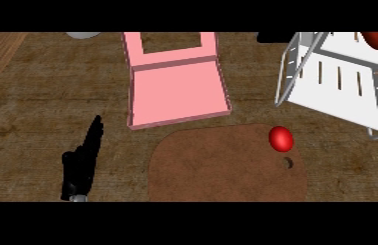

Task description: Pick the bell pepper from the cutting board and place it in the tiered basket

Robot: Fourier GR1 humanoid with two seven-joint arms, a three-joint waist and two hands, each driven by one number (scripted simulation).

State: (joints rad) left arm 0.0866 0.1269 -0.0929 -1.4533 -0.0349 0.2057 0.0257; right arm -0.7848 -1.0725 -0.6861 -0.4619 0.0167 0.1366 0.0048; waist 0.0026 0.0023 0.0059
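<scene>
A red bell pepper point(281, 138) lies on the upper right part of the brown cutting board point(221, 169), which sits at the front middle of the counter. The white tiered basket point(336, 84) stands at the right, behind and to the right of the pepper, its wire frame tilted in the view. My left hand point(83, 161) shows at the lower left with its fingers straight and pointing up, well away from the board and holding nothing. My right hand does not show in the head view.
A pink open box point(177, 84) lies at the back middle, just behind the board. A grey round object point(83, 35) peeks in at the top left. Another red item point(370, 39) sits at the basket's top right.
</scene>
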